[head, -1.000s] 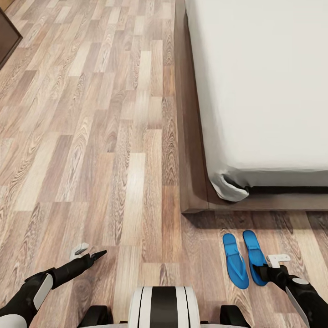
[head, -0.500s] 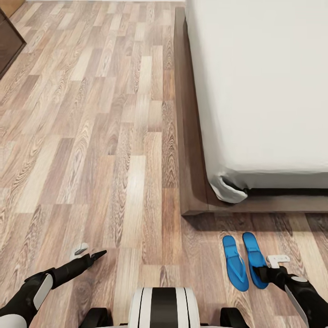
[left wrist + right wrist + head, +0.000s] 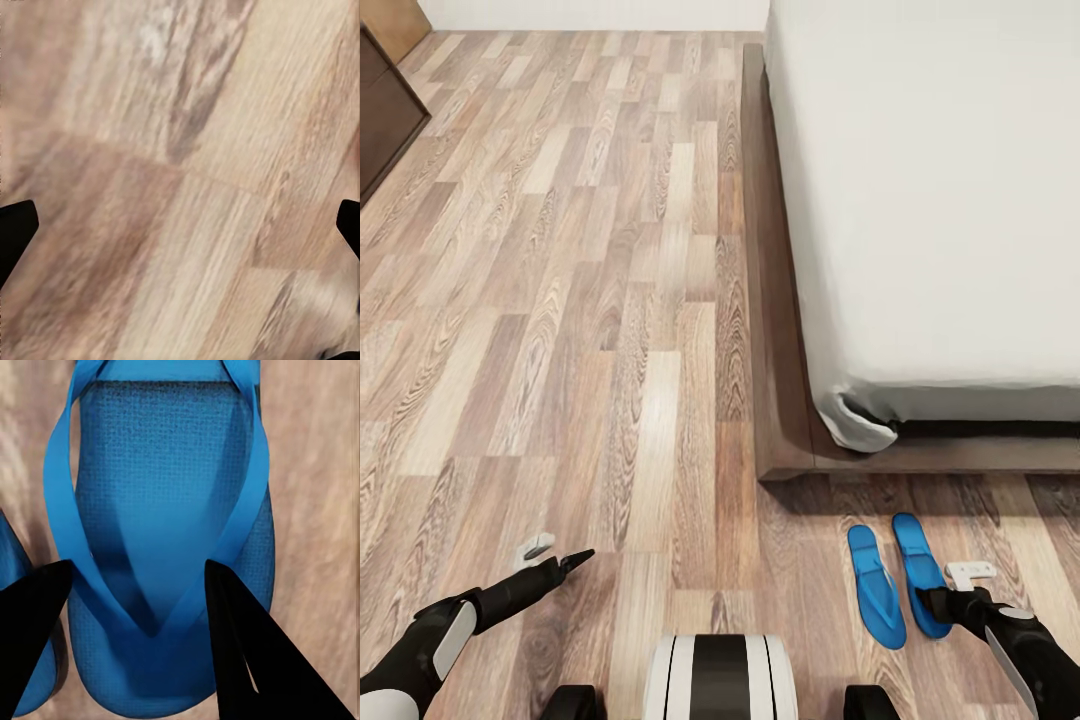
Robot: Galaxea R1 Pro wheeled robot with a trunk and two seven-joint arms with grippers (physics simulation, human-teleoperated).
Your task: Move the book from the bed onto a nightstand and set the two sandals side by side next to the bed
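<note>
Two flat bright-blue flip-flop sandals [image 3: 898,579] lie side by side off the grey-mattressed bed's [image 3: 930,200] corner; right gripper [image 3: 139,649] spread above one, left gripper [image 3: 556,553] spread too.

Wood-plank floor [image 3: 610,330] carries bed [image 3: 940,200] & two sandals [image 3: 898,583] side by side near its corner.

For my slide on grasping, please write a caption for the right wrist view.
Open right gripper poised over a blue sandal lying on the wood floor.

arms black, white panels | base white, black stripe
</note>
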